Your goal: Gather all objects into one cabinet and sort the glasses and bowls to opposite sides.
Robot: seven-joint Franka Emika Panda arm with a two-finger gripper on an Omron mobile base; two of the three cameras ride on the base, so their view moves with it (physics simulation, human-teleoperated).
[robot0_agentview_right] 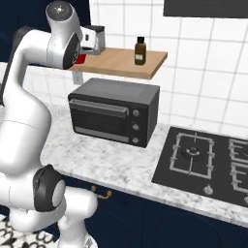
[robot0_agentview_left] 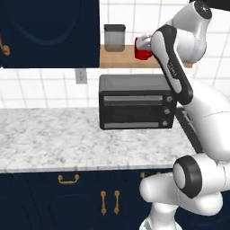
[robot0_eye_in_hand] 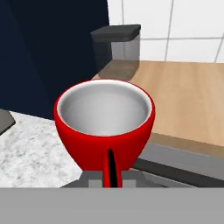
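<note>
Right under my camera sits a red cup (robot0_eye_in_hand: 105,127), so close I can see its pale inside. My gripper (robot0_eye_in_hand: 111,175) is closed tight on it; the red handle shows between my finger tips at six o'clock. So I have hold of the cup, and it looks lifted a little above the wooden shelf (robot0_eye_in_hand: 183,100).

From the left base view, I see the same cup (robot0_agentview_left: 143,48) up at one o'clock, partly hidden by my arm, just over the shelf. Past the cup, at twelve o'clock in the hand view, stands a grey jar with a lid (robot0_eye_in_hand: 117,48). A brown bottle (robot0_agentview_right: 140,50) stands further along the shelf in the right base view. Under the shelf is a black oven (robot0_agentview_left: 137,101) on the stone counter (robot0_agentview_left: 49,139).

Up at ten o'clock in the left base view is the dark blue cabinet (robot0_agentview_left: 49,31). Its door looks shut to me, with a bit of brass handle (robot0_agentview_left: 4,48) at the edge.

I think the job has just begun. One cup is in my grip and not put away yet. I cannot spot the other two cups or the bowl, so I cannot tell if they are already inside. I would guess the door must be opened before this cup goes in.
</note>
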